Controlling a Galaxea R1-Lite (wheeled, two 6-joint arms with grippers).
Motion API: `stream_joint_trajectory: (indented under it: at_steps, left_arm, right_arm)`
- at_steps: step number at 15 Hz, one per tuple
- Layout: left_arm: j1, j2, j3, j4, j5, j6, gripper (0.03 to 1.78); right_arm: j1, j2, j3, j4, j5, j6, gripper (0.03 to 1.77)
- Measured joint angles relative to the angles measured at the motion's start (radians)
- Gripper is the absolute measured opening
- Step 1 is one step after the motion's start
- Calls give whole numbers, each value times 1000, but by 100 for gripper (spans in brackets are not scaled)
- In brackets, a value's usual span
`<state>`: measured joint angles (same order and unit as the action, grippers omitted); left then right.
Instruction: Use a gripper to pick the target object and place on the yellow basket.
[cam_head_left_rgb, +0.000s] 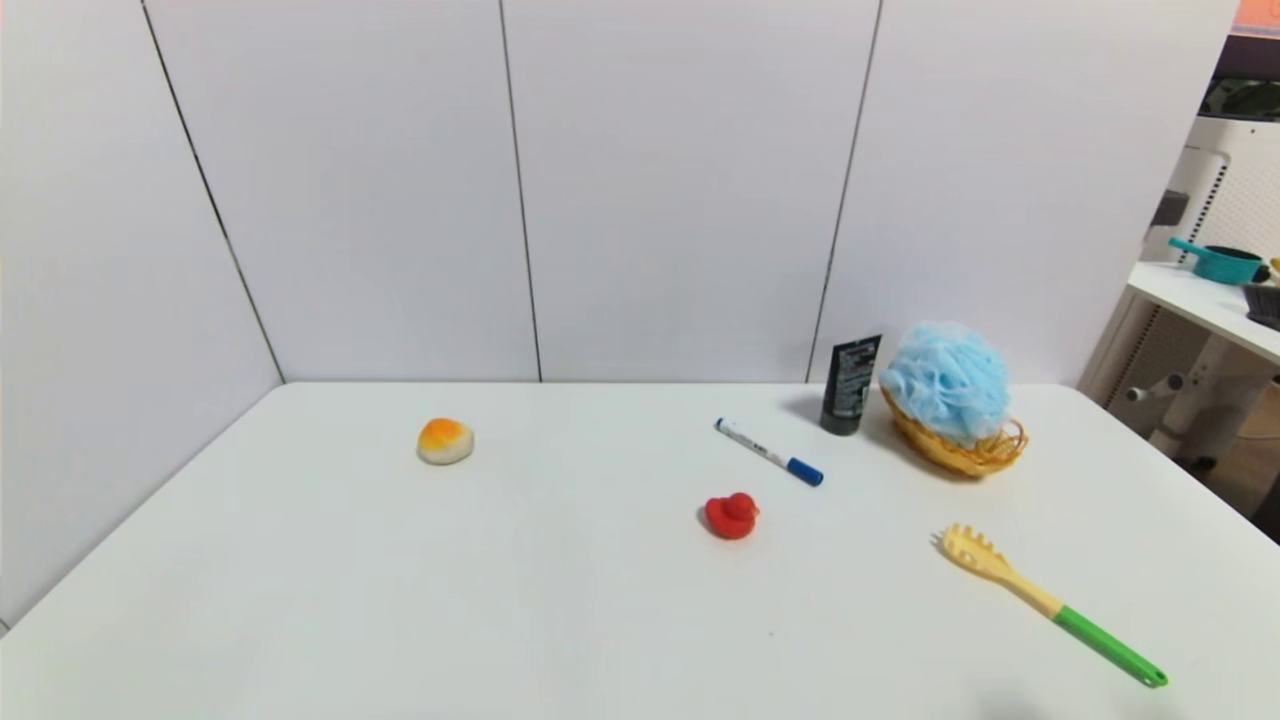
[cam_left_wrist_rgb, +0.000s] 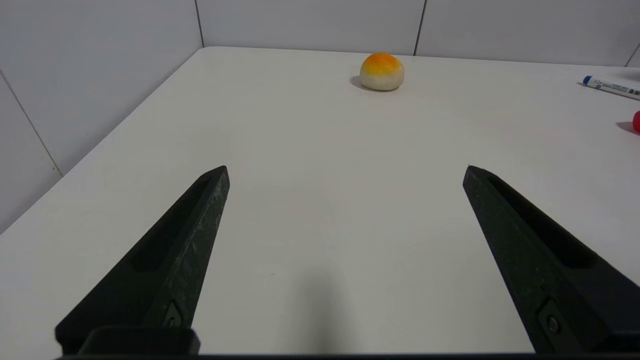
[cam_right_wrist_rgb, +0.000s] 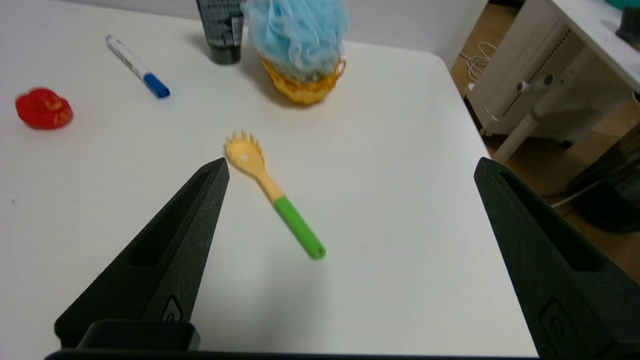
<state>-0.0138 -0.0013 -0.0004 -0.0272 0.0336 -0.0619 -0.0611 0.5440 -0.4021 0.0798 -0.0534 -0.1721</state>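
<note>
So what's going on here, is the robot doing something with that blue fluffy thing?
Nothing is being handled right now. The blue bath pouf already sits in the yellow basket at the table's far right, beside a black tube. The right gripper hangs with jaws open above the pasta spoon, holding nothing. The left gripper hangs open over bare table, a bun farther off.

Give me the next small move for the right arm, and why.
Probably none beyond keeping clear: the blue pouf already sits in the yellow basket, and the right gripper hangs open and empty, back over the pasta spoon. The left gripper is open too, far from the bun.
</note>
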Motion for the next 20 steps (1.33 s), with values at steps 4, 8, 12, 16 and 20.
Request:
stream_joint_trajectory:
  at_steps: [4, 8, 12, 16, 20]
  left_arm:
    - [0, 0, 0, 0, 0, 0, 169]
    - [0, 0, 0, 0, 1, 0, 169]
    - [0, 0, 0, 0, 0, 0, 169]
    - [0, 0, 0, 0, 0, 0, 169]
    - [0, 0, 0, 0, 0, 0, 169]
  right_arm:
    - [28, -228, 279, -83, -19, 34, 169]
    - [48, -403, 394, -159, 68, 67, 169]
    - [54, -518, 401, -147, 84, 113, 169]
    - [55, -544, 402, -146, 74, 147, 169]
    - [55, -546, 402, -146, 73, 145, 169]
